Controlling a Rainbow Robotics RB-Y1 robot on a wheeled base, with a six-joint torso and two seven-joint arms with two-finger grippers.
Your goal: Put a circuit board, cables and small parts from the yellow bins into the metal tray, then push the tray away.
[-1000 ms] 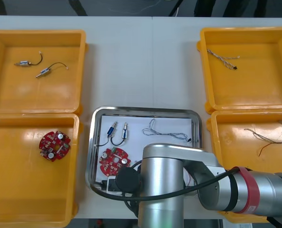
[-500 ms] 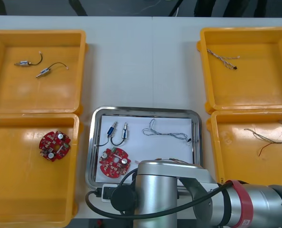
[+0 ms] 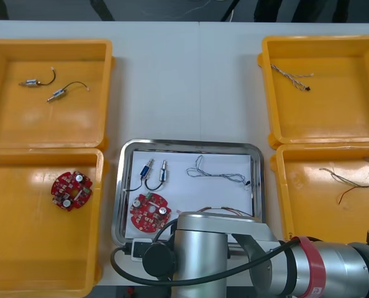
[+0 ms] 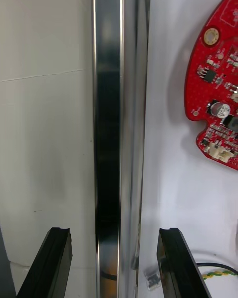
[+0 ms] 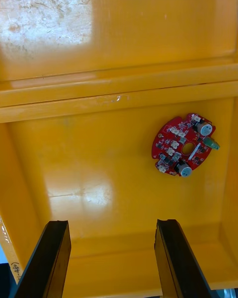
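Note:
The metal tray (image 3: pixel 122 186), white inside, sits at the table's near middle. It holds a red circuit board (image 3: pixel 150 211), two small metal parts (image 3: pixel 154 171), a blue and white cable (image 3: pixel 218 174) and a red and yellow cable (image 3: pixel 225 211). My right arm (image 3: pixel 234 261) covers the tray's near edge. In the right wrist view my right gripper (image 4: pixel 114 263) is open, its fingers (image 4: pixel 49 263) straddling the tray's shiny rim (image 4: pixel 116 104), with the board (image 4: pixel 218 79) inside the tray. My left gripper (image 5: pixel 111 258) hangs open over the near left bin, short of another circuit board (image 5: pixel 184 145).
The near left yellow bin (image 3: pixel 23 261) holds a circuit board (image 3: pixel 71 190). The far left bin (image 3: pixel 79 124) has two small metal parts (image 3: pixel 45 90). A blue and white cable (image 3: pixel 291 77) lies in the far right bin (image 3: pixel 346 118), and cables (image 3: pixel 352 180) in the near right bin (image 3: pixel 309 217).
My right arm has drawn back toward the table's near edge, uncovering more of the tray and the red and yellow cable. The left arm has not moved.

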